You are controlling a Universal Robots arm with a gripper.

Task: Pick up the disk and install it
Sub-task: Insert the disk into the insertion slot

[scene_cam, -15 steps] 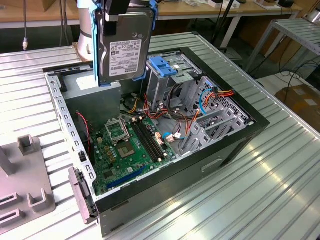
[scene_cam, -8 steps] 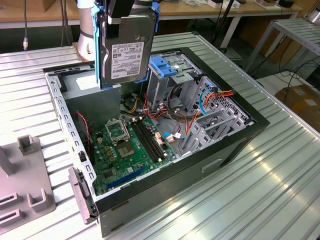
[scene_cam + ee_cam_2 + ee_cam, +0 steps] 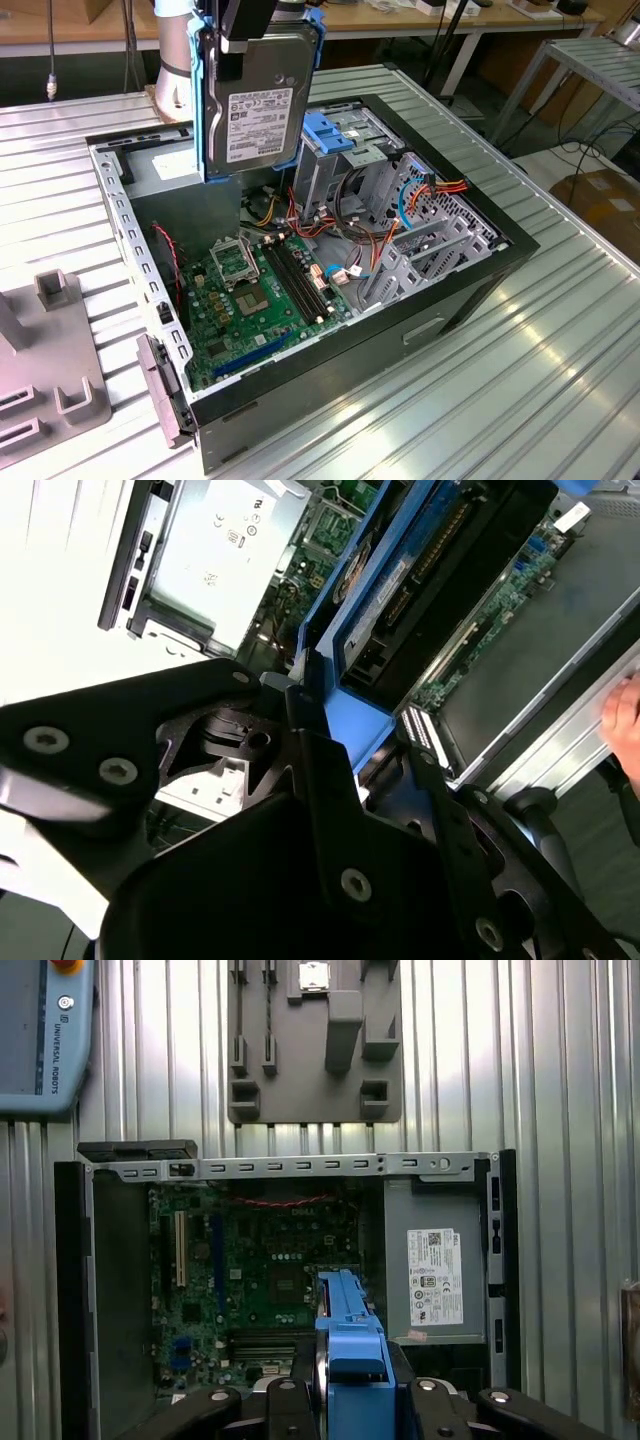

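Overhead, the gripper (image 3: 240, 45) clamps the disk (image 3: 257, 112) upright above the open case (image 3: 455, 292) holding a motherboard (image 3: 262, 288).

Robotics lab, ribbed metal worktable (image 3: 560, 380), opened computer case (image 3: 400, 345), wooden benches (image 3: 380, 22) behind

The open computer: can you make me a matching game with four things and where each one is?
Things:
1. disk
2. motherboard
3. drive cage
4. grey fixture

Places:
A. lying flat on the floor of the case
B. on the table, outside the case
C. held upright in the gripper, above the case
D. standing inside the case, blue handle on top

Pairs: 1-C, 2-A, 3-D, 4-B
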